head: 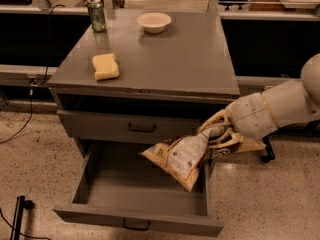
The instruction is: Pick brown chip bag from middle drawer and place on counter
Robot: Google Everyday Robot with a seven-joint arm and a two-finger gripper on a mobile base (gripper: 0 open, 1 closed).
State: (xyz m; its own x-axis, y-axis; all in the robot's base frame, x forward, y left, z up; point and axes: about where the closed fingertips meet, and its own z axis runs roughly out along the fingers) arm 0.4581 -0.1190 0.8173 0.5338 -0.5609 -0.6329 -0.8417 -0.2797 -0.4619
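The brown chip bag hangs in the air above the right side of the open middle drawer, level with the closed drawer front above it. My gripper is shut on the bag's right end, below the counter's front right edge. My white arm reaches in from the right. The drawer floor is bare. The counter is the grey top of the cabinet.
On the counter sit a yellow sponge at the front left, a green can at the back left and a white bowl at the back middle. A closed drawer front is above the open one.
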